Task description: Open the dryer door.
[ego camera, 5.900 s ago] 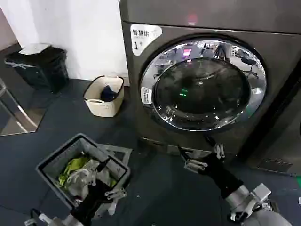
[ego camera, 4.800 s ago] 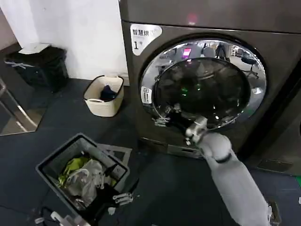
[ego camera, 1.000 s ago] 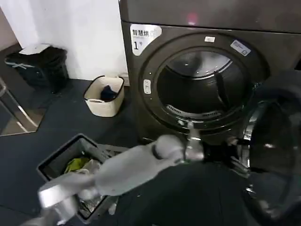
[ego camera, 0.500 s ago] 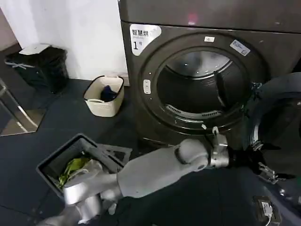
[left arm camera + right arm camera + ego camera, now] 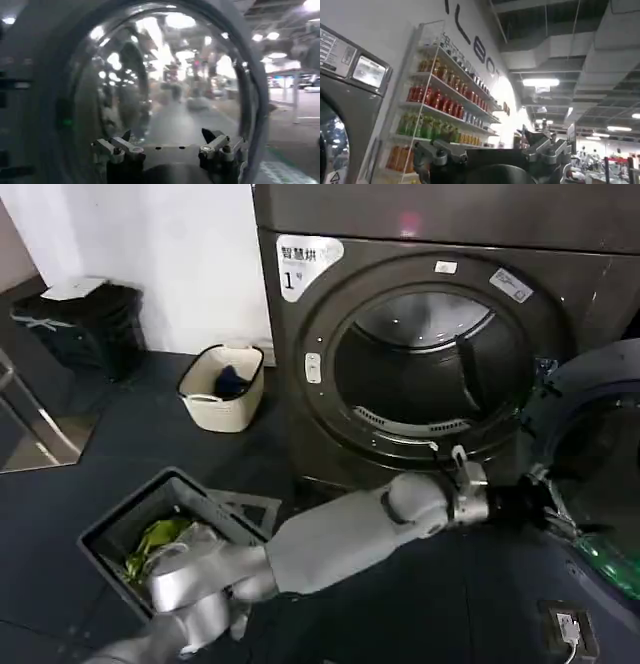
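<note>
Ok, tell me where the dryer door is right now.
In the head view the dryer door stands swung open at the right edge, right of the dryer's round drum mouth, with the left gripper at its lower rim.

A: We log the dryer [image 5: 300,374]: dark metal front, satin sheen. Its dryer door [image 5: 165,90]: glossy domed glass, mirror-bright.

B: We add: laundry basket [image 5: 222,388], matt cream plastic.

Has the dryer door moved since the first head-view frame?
Yes. The dryer door has swung off the dryer front to the right, leaving the drum mouth uncovered; the left gripper is at its edge.
</note>
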